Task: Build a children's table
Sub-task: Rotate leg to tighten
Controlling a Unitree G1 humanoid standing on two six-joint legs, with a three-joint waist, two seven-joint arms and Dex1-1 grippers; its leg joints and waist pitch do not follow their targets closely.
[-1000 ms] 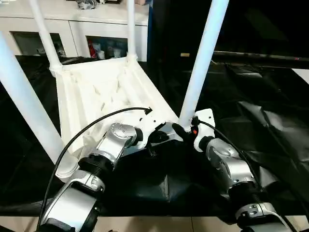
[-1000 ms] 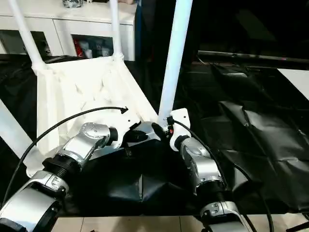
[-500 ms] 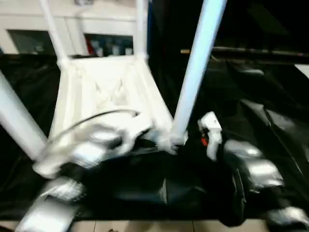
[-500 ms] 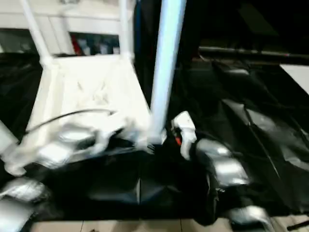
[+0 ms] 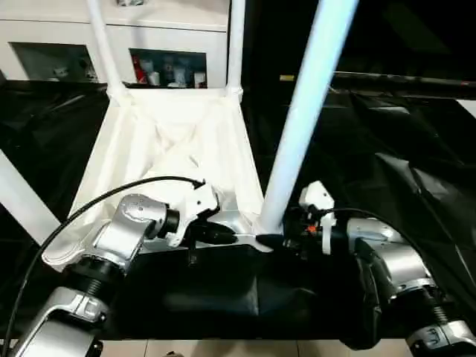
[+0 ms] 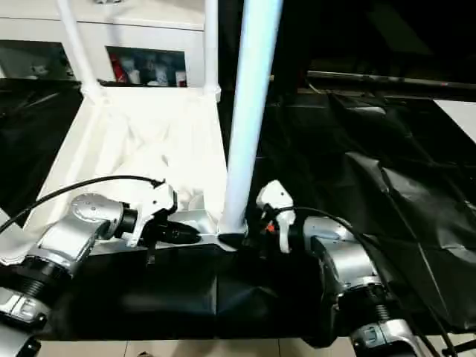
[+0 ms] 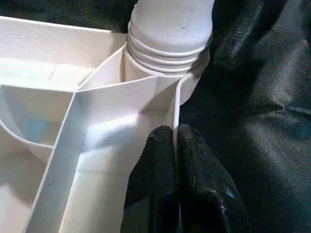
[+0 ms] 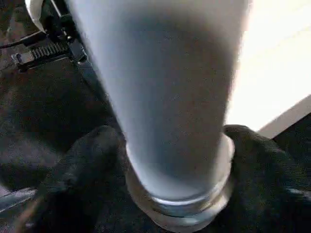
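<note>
Left gripper (image 7: pixel 176 160) was pinched tight on the tabletop (image 5: pixel 171 141) rim, right beside the near corner socket (image 7: pixel 167 73). Right gripper (image 8: pixel 175 194) had its fingers (image 8: pixel 82 165) spread around the base of the near leg (image 5: pixel 305 119), one on each side; whether it squeezed the tube was unclear. Since a second ago the tabletop had swung round, its long sides running away from the grippers instead of slanting off, with the right wrist turned along. That looked like squaring the piece up or twisting the leg home. Beyond, two far legs (image 5: pixel 104 44) stood in their sockets, all on the black-draped table (image 5: pixel 416 171), cabinet (image 5: pixel 67 30) behind. All four legs looked seated, build nearly done.
</note>
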